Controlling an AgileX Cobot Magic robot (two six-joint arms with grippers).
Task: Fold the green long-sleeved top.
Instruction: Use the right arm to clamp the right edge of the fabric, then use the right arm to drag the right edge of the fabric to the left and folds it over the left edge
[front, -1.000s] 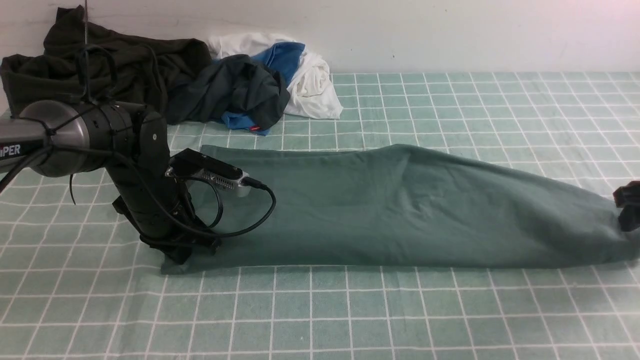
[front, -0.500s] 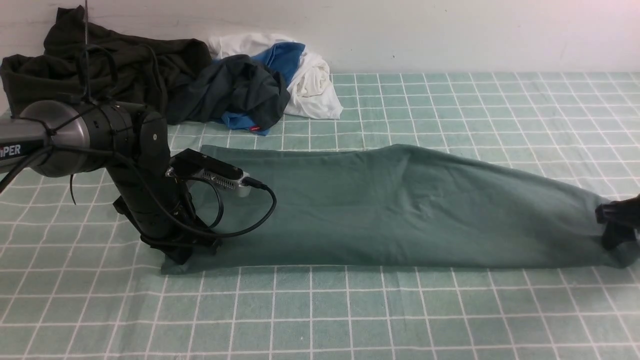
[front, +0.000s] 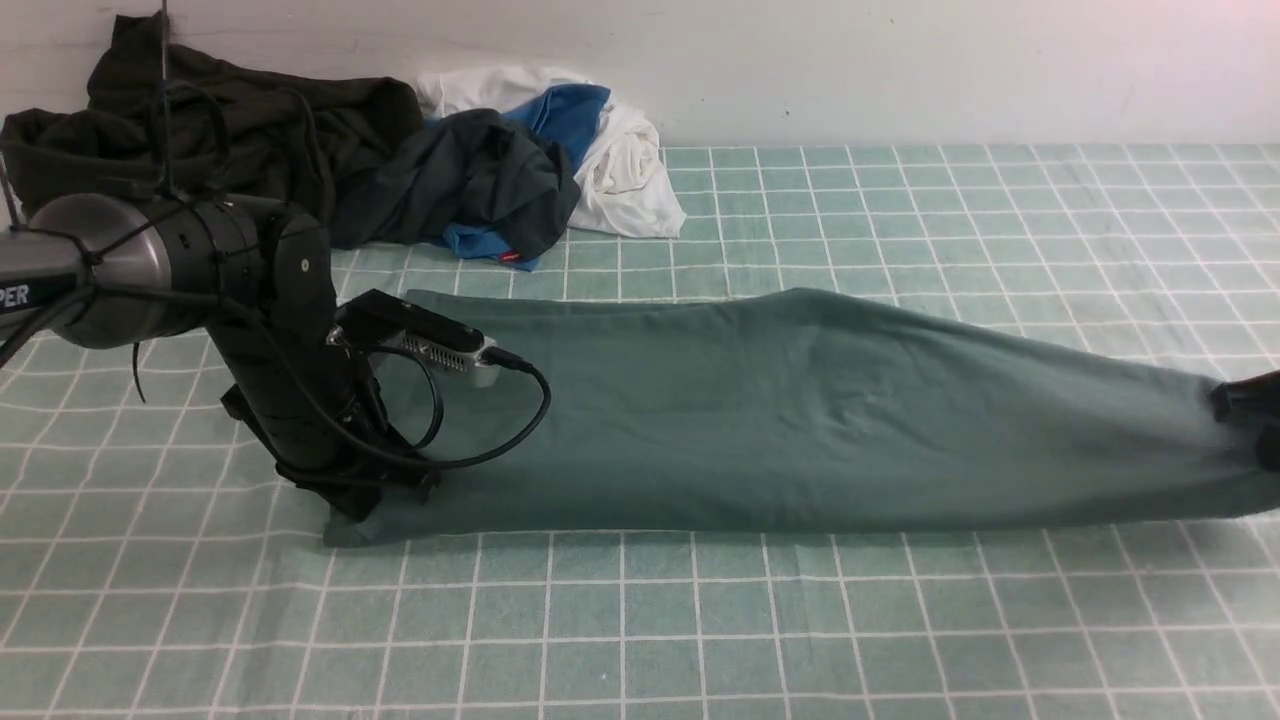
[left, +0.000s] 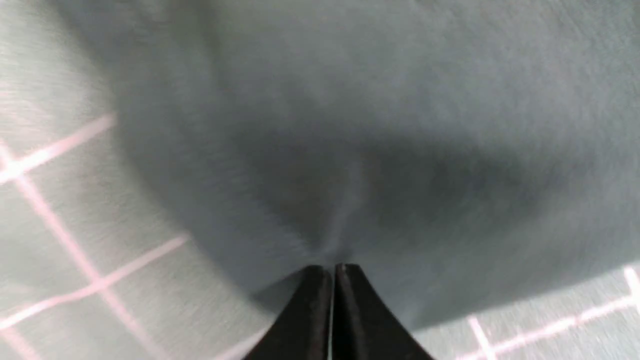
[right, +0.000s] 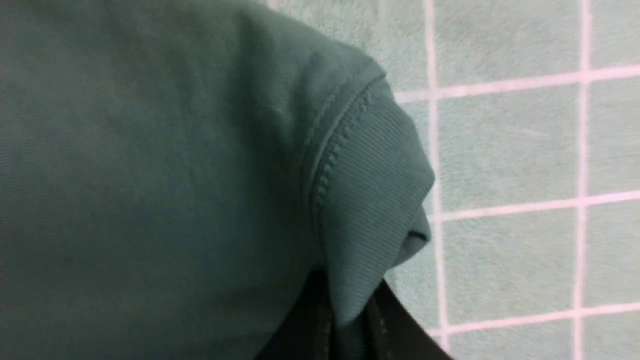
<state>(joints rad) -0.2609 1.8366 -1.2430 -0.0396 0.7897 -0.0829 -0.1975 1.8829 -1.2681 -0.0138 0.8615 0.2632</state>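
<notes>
Front view — right hand (front: 1268, 420) cut off

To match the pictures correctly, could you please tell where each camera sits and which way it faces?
Front view: between the arms, facing forward over the green top; left arm and part of right gripper show.
Left wrist view: on left wrist, facing cloth; left fingertips show.
Right wrist view: on right wrist, facing bunched cuff; right fingertips show.
All share the top and checked table.

L end effector (left: 331, 272) shut (R end effector's (right: 345, 300) nearly).
</notes>
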